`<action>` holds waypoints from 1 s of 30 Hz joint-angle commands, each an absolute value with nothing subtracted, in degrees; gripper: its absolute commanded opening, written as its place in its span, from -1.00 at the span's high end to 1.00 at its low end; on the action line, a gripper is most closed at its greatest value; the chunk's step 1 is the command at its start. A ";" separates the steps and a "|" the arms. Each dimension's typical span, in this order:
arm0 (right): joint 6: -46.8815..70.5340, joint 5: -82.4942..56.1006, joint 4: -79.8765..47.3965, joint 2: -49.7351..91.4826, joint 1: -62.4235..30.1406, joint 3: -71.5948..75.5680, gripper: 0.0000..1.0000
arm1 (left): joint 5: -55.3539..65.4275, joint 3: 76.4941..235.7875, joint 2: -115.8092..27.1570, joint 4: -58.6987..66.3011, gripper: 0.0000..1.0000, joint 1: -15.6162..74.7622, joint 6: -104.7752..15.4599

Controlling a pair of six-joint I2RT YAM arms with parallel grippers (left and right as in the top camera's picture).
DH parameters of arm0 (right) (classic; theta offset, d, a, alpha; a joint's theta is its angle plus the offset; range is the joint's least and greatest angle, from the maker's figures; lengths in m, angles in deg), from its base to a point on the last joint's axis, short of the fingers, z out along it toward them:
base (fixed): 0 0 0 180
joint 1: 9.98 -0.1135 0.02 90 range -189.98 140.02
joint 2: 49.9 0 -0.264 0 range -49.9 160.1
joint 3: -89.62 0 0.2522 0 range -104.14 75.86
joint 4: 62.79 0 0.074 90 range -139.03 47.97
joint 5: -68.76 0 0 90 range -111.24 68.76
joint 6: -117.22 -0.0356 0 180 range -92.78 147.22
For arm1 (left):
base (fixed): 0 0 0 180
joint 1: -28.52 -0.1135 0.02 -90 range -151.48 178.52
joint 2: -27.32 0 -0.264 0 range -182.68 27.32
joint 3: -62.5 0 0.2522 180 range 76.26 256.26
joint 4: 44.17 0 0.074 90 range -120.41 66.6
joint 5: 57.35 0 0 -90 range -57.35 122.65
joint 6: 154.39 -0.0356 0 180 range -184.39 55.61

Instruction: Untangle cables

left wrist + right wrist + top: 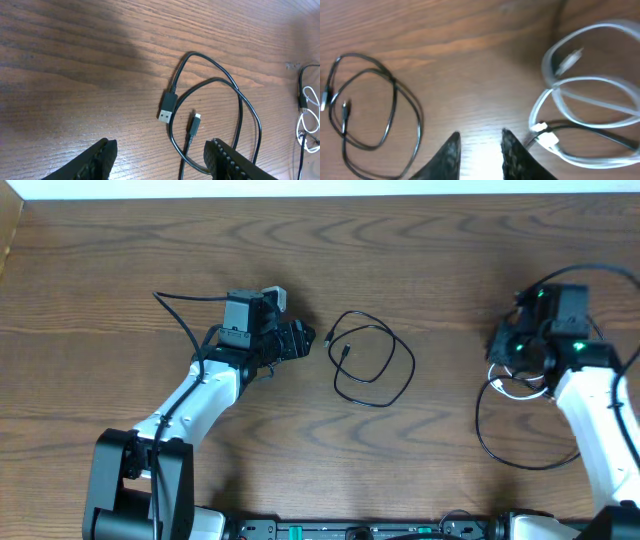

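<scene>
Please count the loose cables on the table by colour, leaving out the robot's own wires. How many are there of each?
Black cable: 2
White cable: 1
Total: 3

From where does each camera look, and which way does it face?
Overhead: above the table, facing straight down; left arm and right arm show, black cable between them.
Left wrist: on left arm, facing down-forward at the black cable; left claw shows.
Right wrist: on right arm, facing the white cable; right claw shows.
Shared: all three views show the black cable.
</scene>
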State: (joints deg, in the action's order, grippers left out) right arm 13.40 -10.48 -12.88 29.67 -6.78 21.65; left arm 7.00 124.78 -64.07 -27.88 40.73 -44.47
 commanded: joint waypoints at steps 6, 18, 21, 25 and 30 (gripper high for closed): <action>11.78 -3.96 -24.62 30.00 -10.62 35.20 0.39 | 6.30 125.50 -63.31 -27.88 -0.23 40.53 -44.19; 11.80 -4.18 -44.95 30.00 -12.70 47.11 0.00 | 6.26 125.50 -63.31 -25.65 -0.23 40.56 -44.19; 11.74 -4.12 -47.44 30.00 -13.31 47.59 -0.15 | 6.54 125.39 -63.33 -22.98 -0.10 40.60 -44.19; 8.68 -4.12 -49.17 30.00 -14.51 47.59 -0.17 | 6.50 125.21 -63.33 -18.04 0.75 41.06 -43.01; 4.92 -3.61 -49.69 30.00 -15.96 47.59 -0.61 | 6.52 125.21 -63.33 -7.36 0.85 44.14 -41.19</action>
State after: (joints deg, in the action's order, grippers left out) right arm 7.65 -4.20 -49.56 29.87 -15.10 47.35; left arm 7.00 124.80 -64.07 -10.35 42.15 -42.42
